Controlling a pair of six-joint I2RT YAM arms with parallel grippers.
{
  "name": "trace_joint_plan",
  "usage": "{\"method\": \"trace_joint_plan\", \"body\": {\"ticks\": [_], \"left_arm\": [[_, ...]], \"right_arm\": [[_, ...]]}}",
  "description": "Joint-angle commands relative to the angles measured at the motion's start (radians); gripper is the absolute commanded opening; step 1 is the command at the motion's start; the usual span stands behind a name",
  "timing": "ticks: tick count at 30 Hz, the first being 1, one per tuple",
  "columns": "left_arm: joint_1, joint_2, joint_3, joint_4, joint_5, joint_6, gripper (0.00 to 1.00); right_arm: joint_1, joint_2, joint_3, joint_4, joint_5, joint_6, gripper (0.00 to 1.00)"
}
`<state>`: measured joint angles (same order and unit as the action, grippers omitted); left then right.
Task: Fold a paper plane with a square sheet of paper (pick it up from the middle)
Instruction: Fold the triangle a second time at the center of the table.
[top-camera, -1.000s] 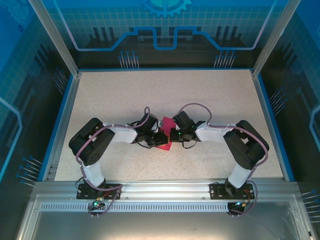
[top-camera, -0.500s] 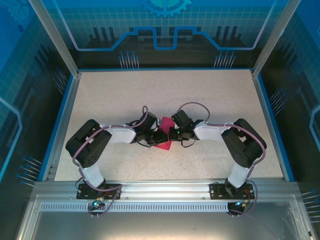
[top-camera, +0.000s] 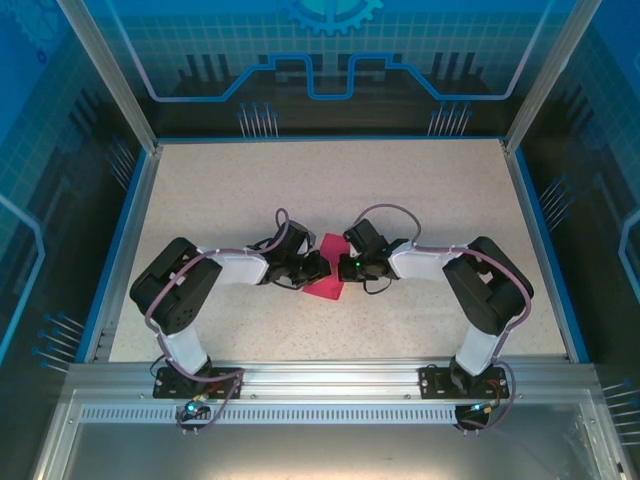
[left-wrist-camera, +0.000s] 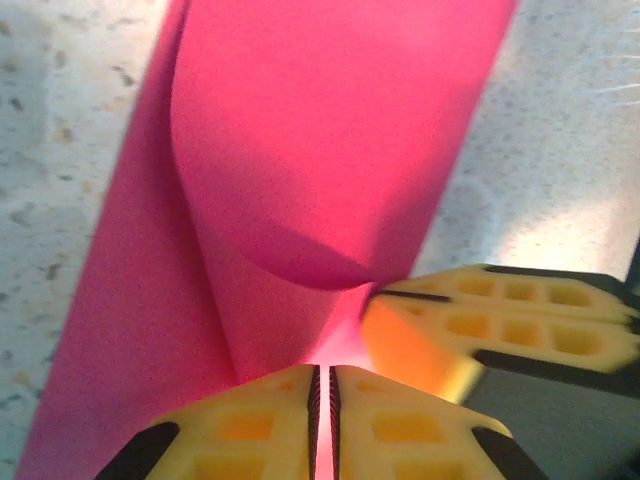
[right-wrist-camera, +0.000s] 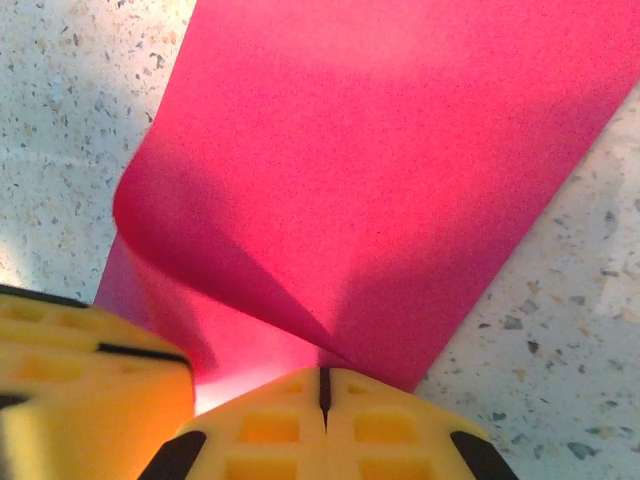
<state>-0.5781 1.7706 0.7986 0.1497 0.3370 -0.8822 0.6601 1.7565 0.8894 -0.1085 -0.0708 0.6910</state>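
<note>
magenta-pink, the square sheet of paper (top-camera: 325, 288) lies in the middle of the table (top-camera: 420, 200), between the two claws. the left gripper (left-wrist-camera: 322, 405) and right gripper (right-wrist-camera: 322, 400) are each clamped tight on it, nearly touching each other. over the last second the left arm has slid a little toward the far side. i'd guess they're drawing a fold out. the sheet bulges in a soft, uncreased roll, long axis near to far, with no nose yet.
</note>
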Motion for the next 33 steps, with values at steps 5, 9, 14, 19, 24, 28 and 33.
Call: {"method": "trace_joint_plan", "body": {"ticks": [5,9,14,19,24,28,33], "left_arm": [[0.001,0.022,0.025,-0.113,-0.144,0.008,0.10],[0.001,0.023,0.018,-0.147,-0.173,-0.010,0.09],[-0.009,0.027,-0.004,-0.149,-0.172,-0.035,0.09],[-0.011,0.021,-0.028,-0.137,-0.170,-0.066,0.09],[-0.013,0.022,-0.036,-0.126,-0.162,-0.086,0.08],[-0.016,0.017,-0.043,-0.126,-0.163,-0.097,0.08],[-0.015,0.007,-0.048,-0.127,-0.161,-0.105,0.08]], "right_arm": [[-0.009,0.046,-0.029,-0.046,-0.005,-0.022,0.00],[-0.010,0.021,-0.016,-0.033,-0.030,-0.043,0.00],[-0.005,-0.081,-0.016,-0.007,-0.133,-0.065,0.00],[0.033,-0.156,-0.052,-0.013,-0.173,-0.040,0.00],[0.070,-0.164,-0.089,-0.005,-0.178,-0.015,0.00],[0.086,-0.135,-0.080,0.005,-0.169,-0.006,0.00],[0.087,-0.086,-0.081,0.019,-0.159,0.003,0.00]]}}
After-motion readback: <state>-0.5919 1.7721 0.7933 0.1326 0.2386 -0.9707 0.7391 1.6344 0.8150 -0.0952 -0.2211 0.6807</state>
